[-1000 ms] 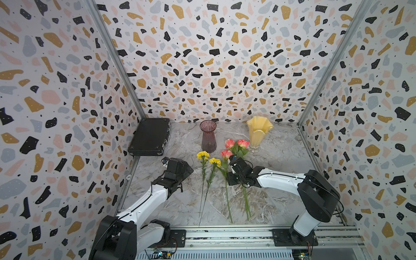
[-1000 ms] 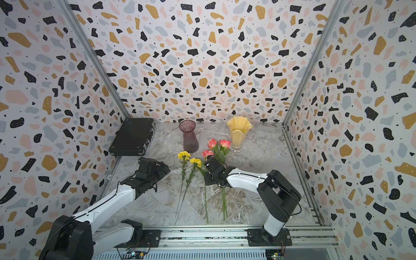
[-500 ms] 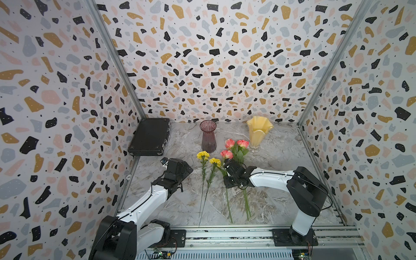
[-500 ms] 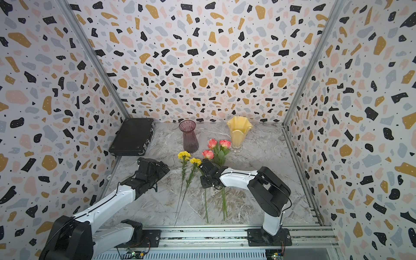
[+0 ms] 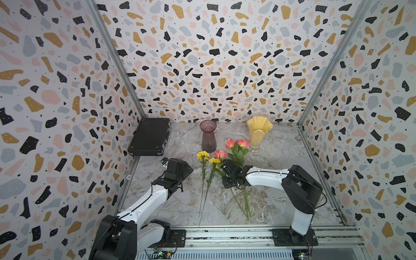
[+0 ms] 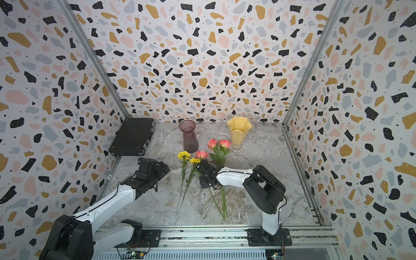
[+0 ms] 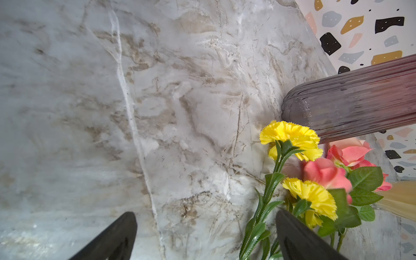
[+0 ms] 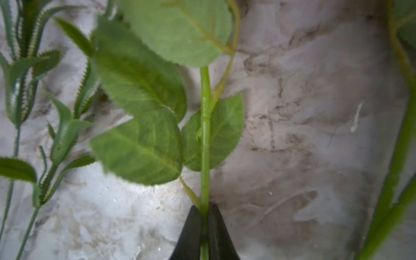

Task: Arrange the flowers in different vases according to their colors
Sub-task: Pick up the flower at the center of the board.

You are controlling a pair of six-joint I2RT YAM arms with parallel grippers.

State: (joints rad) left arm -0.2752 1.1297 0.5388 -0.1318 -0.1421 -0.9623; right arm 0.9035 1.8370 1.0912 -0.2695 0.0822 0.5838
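Three pink roses lie on the marble top: two [image 5: 229, 143] [image 5: 243, 143] side by side and a third [image 5: 220, 154] nearer the left. Two yellow flowers [image 5: 202, 155] [image 5: 214, 160] lie to their left, stems pointing toward the front. My right gripper [image 8: 204, 213] is shut on the third rose's green stem [image 8: 205, 126], low over the table [image 5: 227, 172]. My left gripper [image 7: 206, 225] is open and empty, left of the yellow flowers [image 5: 183, 167]. The purple vase [image 5: 208, 136] and the yellow vase [image 5: 258, 132] stand upright at the back.
A flat black case [image 5: 150, 136] lies at the back left against the wall. Terrazzo-patterned walls enclose the table on three sides. A metal rail [image 5: 225, 236] with both arm bases runs along the front edge.
My right gripper has shifted a little to the left and shut on the rose stem, whose lower end has swung right. The left arm has stayed still.
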